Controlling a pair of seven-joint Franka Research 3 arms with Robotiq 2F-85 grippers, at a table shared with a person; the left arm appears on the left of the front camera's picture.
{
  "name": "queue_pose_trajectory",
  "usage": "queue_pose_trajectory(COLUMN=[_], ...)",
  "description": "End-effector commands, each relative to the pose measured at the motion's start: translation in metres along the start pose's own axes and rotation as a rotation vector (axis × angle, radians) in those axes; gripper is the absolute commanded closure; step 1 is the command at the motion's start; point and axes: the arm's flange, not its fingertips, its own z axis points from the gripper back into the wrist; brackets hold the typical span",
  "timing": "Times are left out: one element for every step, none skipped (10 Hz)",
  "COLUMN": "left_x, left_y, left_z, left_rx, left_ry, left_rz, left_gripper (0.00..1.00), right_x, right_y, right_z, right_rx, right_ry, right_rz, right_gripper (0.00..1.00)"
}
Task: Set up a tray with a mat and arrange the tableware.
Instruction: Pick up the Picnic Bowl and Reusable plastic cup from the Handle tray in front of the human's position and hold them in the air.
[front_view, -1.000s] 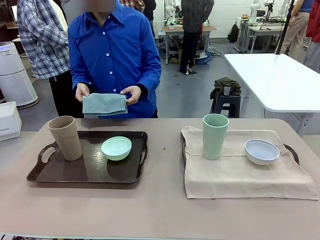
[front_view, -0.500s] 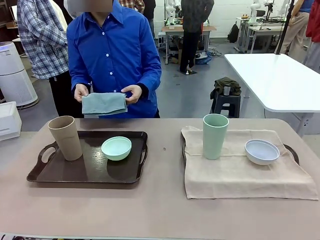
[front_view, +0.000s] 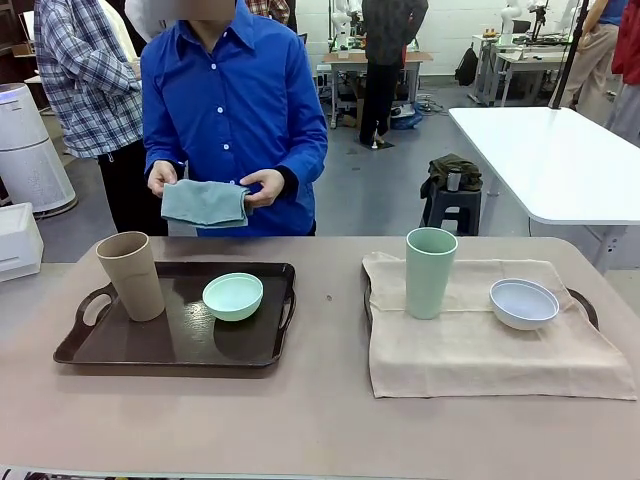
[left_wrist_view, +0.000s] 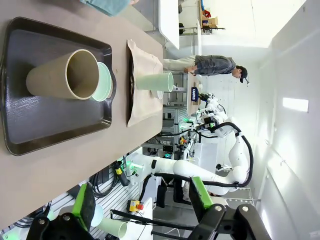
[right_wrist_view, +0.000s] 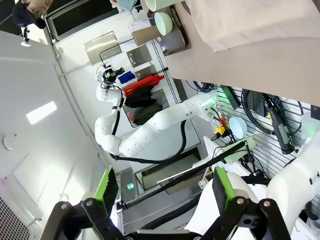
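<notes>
On the left, a dark brown tray (front_view: 150, 345) holds a tan cup (front_view: 131, 275) and a mint-green bowl (front_view: 233, 296). On the right, a beige mat (front_view: 480, 350) covers a second tray, whose handle (front_view: 586, 305) sticks out. A pale green cup (front_view: 430, 272) and a white bowl (front_view: 523, 303) stand on that mat. A person at the far edge holds a folded teal mat (front_view: 205, 203) in both hands. My left gripper (left_wrist_view: 142, 210) is open, far back from the tray (left_wrist_view: 30, 125) and the tan cup (left_wrist_view: 70, 75). My right gripper (right_wrist_view: 165, 195) is open, well off the table.
The tan tabletop (front_view: 320, 420) is bare between the two trays and along the front edge. A white table (front_view: 550, 160) stands at the back right. Other people stand farther off behind the person.
The person has shifted slightly and lifted the folded teal mat a little. The trays and tableware have not moved.
</notes>
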Motion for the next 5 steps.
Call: queue_pose_trajectory(left_x=[-0.0020, -0.0020, -0.0020, -0.0020, -0.0020], left_y=[-0.0005, -0.0005, -0.0005, -0.0005, -0.0005], left_z=[0.0028, 0.0028, 0.0028, 0.0028, 0.0028], left_rx=[-0.008, -0.008, -0.008, -0.008, -0.008], left_ry=[0.004, 0.004, 0.004, 0.004, 0.004], left_rz=[0.001, 0.001, 0.001, 0.001, 0.001], left_gripper=[0.00, 0.00, 0.00, 0.00, 0.00], right_x=[-0.0003, -0.0003, -0.0003, -0.0003, 0.0000], right_y=[-0.0004, -0.0004, -0.0004, -0.0004, 0.0000], right_z=[0.0005, 0.0005, 0.0005, 0.0005, 0.0000], right_rx=[0.003, 0.003, 0.003, 0.003, 0.000], right_ry=[0.000, 0.000, 0.000, 0.000, 0.000], right_rz=[-0.001, -0.001, -0.001, -0.001, 0.000], right_gripper=[0.00, 0.00, 0.00, 0.00, 0.00])
